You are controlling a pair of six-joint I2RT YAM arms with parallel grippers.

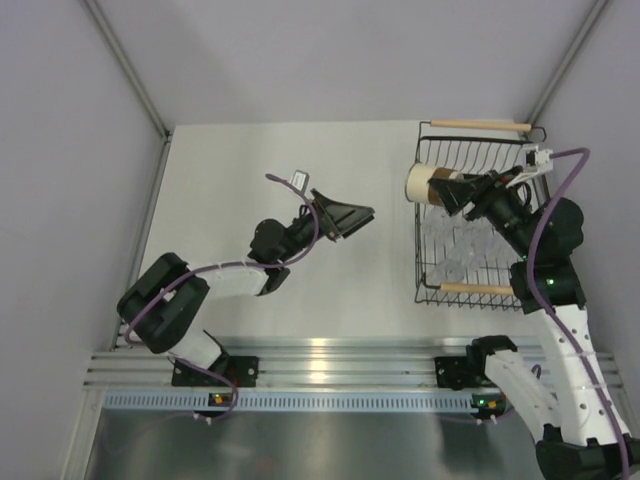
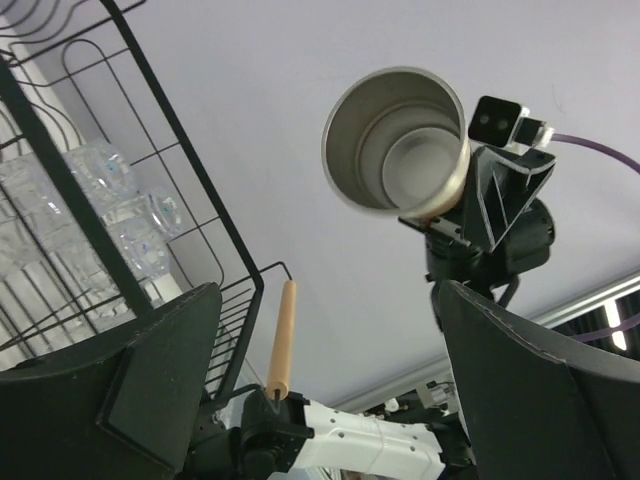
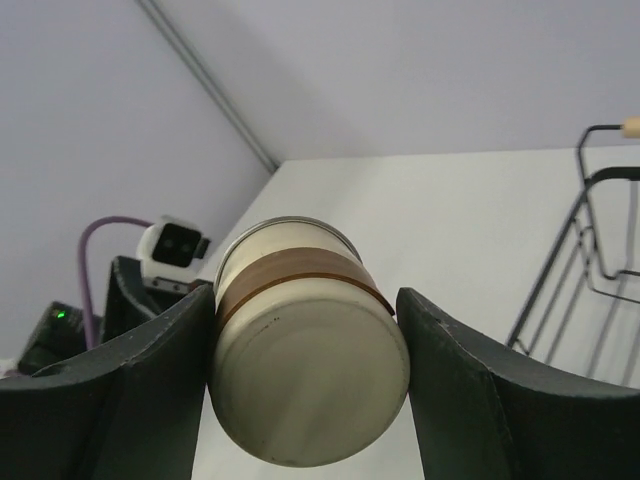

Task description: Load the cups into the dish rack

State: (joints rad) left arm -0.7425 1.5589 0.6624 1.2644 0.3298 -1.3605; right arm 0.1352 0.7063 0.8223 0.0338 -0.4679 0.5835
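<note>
The black wire dish rack [image 1: 428,290] stands at the right with a wooden bar handle at each end. Several clear cups [image 1: 455,248] lie inside it; they also show in the left wrist view [image 2: 100,215]. My right gripper [image 1: 452,190] is shut on the short round cup [image 1: 427,183], tan with a brown band, and holds it on its side above the rack's left edge. In the right wrist view the cup's base [image 3: 310,395] faces the camera between the fingers. The left wrist view looks into its silver inside [image 2: 400,140]. My left gripper [image 1: 350,217] is open and empty, left of the rack.
Grey walls enclose the white table on the left, far and right sides. A metal rail [image 1: 330,365] with the arm bases runs along the near edge. The rack's near wooden handle [image 2: 281,338] shows in the left wrist view.
</note>
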